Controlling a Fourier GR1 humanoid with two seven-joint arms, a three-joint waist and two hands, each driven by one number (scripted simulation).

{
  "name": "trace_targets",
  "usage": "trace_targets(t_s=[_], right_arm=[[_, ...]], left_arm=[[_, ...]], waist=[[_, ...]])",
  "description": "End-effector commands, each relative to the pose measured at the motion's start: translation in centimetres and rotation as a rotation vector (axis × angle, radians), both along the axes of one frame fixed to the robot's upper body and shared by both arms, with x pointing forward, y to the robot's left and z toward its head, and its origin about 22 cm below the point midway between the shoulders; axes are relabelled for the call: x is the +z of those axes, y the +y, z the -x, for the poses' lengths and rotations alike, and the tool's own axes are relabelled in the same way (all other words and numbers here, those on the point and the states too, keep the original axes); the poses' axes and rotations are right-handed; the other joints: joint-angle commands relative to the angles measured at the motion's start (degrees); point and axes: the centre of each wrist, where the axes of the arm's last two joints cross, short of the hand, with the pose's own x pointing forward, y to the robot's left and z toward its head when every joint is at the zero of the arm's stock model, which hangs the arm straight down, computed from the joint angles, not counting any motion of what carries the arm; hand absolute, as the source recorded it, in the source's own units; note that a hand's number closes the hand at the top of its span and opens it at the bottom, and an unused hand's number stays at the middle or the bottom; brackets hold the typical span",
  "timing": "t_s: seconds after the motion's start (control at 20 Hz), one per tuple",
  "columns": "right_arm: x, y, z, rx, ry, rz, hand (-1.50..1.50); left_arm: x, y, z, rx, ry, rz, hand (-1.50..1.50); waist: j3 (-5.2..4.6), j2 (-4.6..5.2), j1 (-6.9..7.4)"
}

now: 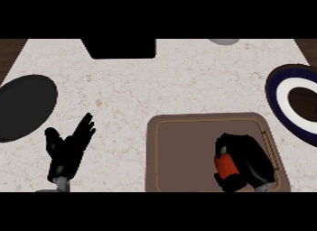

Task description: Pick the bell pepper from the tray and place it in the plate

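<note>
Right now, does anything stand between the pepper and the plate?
Nothing visible does. The right hand curls round the pepper over the tray. The plate lies up and to the right, past the tray's rim, with only bare counter between.

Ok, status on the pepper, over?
Right hand curled round pepper, over the tray. Left hand open, resting on the left. Plate to the right, nothing between.
</note>
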Motion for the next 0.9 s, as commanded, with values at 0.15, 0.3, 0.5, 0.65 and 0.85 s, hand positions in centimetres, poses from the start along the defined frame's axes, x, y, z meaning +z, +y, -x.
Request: trace_targets(t_s=[0.15,0.3,0.5,0.65,0.85], right_arm=[[2.3,-1.1,6.9,-0.005,-0.339,-0.286,1.5],[4.3,-2.2,8.8,-0.067,-0.521,-0.341,1.5],[5.9,-3.1,11.6,-0.171,-0.597,-0.498,1.5],[6.3,-5.2,12.9,-0.282,-0.637,-0.575,1.5],[5.4,-7.1,11.9,-0.391,-0.644,-0.698,1.5]], left_arm=[[-0.7,0.5,1.4,0.015,0.006,0.01,0.0],[-1.3,0.6,1.7,0.024,0.0,0.02,0.0],[-0.4,-0.4,0.4,0.016,-0.008,0.001,0.0],[0.0,0.6,0.2,0.012,-0.011,0.006,0.0],[0.6,0.5,0.4,-0.003,-0.009,-0.002,0.0]], waist=[[0.15,-0.39,-1.42],[0.13,-0.38,-1.89],[0.13,-0.04,-1.19],[0.18,-0.01,-0.81],[0.13,0.17,0.44]])
